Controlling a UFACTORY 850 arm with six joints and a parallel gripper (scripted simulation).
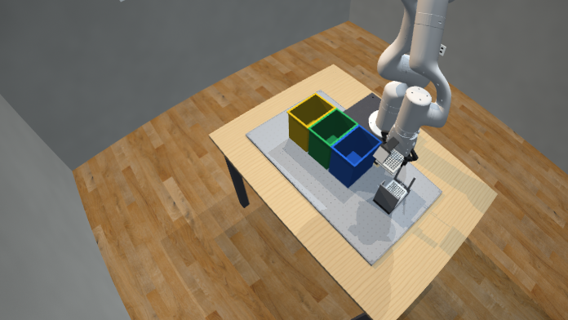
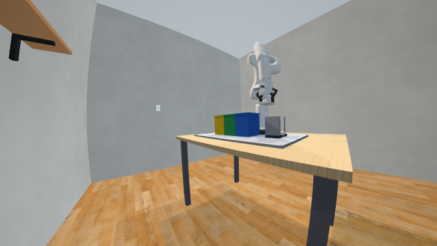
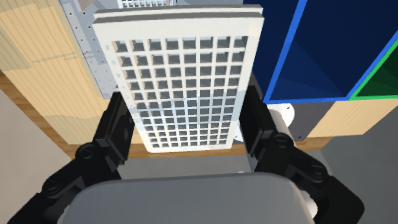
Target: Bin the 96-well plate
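My gripper (image 3: 185,102) is shut on the white 96-well plate (image 3: 182,82), its two black fingers on the plate's long sides. In the top view the held plate (image 1: 392,160) hangs in the air beside the blue bin (image 1: 354,154), above and apart from rack K1 (image 1: 390,194). The lower plate (image 1: 395,188) lies on the rack. The green bin (image 1: 331,133) stands upright between the yellow bin (image 1: 308,118) and the blue one. In the wrist view the blue bin's mouth (image 3: 330,50) is to the right of the plate, with a corner of the green bin (image 3: 382,80) beyond it.
The three bins stand in a touching row on the grey mat. The arm's base (image 1: 377,120) stands on a dark plate behind the blue bin. In the exterior view the gripper (image 2: 266,95) hangs above the rack (image 2: 275,126).
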